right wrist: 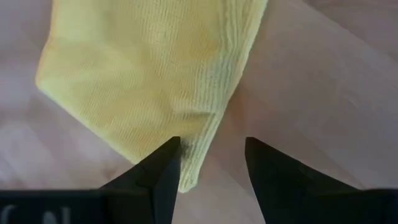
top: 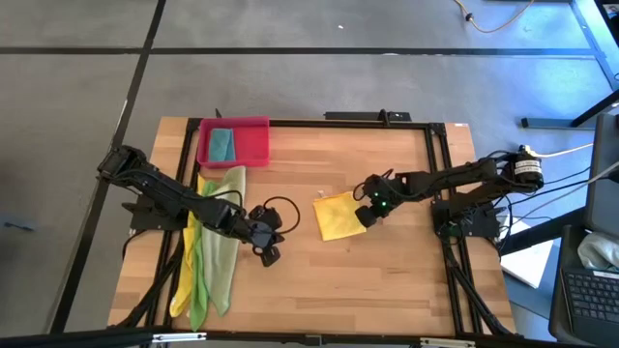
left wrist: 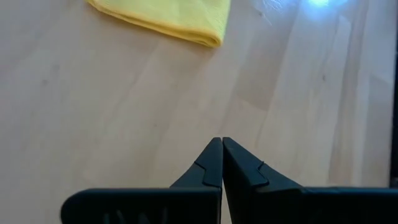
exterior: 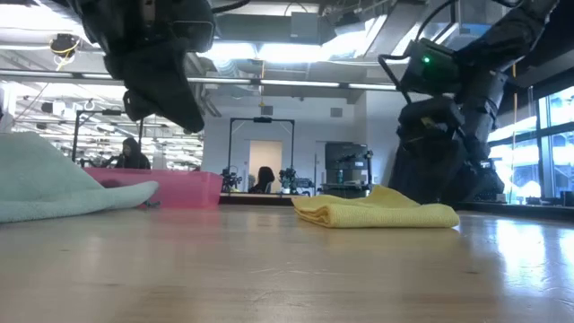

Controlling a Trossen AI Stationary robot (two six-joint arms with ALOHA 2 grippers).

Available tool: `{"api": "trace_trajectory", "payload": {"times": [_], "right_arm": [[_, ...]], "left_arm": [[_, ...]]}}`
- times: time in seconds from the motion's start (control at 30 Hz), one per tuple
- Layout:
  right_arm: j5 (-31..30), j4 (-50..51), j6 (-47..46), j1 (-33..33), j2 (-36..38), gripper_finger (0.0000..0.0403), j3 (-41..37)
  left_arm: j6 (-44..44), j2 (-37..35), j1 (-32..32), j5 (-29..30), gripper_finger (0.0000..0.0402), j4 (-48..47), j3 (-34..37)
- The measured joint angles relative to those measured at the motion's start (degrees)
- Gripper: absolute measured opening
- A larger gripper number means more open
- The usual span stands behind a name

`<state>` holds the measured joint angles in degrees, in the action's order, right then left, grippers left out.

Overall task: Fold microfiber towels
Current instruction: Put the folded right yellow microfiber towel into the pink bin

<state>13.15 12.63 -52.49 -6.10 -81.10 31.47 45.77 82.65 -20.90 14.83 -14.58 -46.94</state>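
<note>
- The wooden bench (top: pixel 387 280) carries everything, with both dark arms reaching in over it from opposite sides.
- A loose heap of unfolded towels (top: pixel 215 246), yellow, bright green and pale olive-green, lies in a long strip beside the left arm, behind the left end effector (top: pixel 268 255) and well apart from the right one. In the low view the near end of this heap shows as a pale mound at the edge of the picture.
- The pink-red tray (top: pixel 253 145) sits at the far end of that heap, well away from both end effectors, and holds a folded teal towel (top: pixel 221 145).
- A folded yellow towel (top: pixel 338 215) lies flat near the bench's middle, between the two end effectors. It is directly beneath the right end effector (top: pixel 368 218) and a clear gap away from the left one.
- The right end effector hangs just over one edge of the folded yellow towel with its fingers (right wrist: pixel 163 174) spread. In the right wrist view one finger is over the towel's corner and the other over bare wood; nothing is pinched between them.
- The left end effector hovers above bare bench with its fingers (left wrist: pixel 214 163) pressed together, holding nothing. The folded yellow towel shows ahead of it in the left wrist view.
</note>
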Motion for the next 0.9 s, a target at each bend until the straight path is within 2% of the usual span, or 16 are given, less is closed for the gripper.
{"api": "trace_trajectory", "payload": {"times": [0.3,0.5,0.7,0.9], "right_arm": [[-2.3,-11.9,-8.4,1.3,-0.5,0.0182,-6.3],[-4.2,-18.8,-13.0,3.0,-0.5,0.0181,-9.8],[-4.9,-21.2,-10.9,3.1,-1.5,0.0181,-10.3],[-4.5,-27.1,-8.9,3.1,-5.9,0.0181,-10.0]], "left_arm": [[2.2,0.0,-0.2,-3.9,0.0000,0.0,0.0],[7.2,0.0,-0.6,-2.1,0.0000,0.0,0.0],[15.1,0.0,-0.6,0.1,0.0000,0.6,0.0],[21.9,0.0,-0.6,0.1,0.0000,1.9,0.0]]}}
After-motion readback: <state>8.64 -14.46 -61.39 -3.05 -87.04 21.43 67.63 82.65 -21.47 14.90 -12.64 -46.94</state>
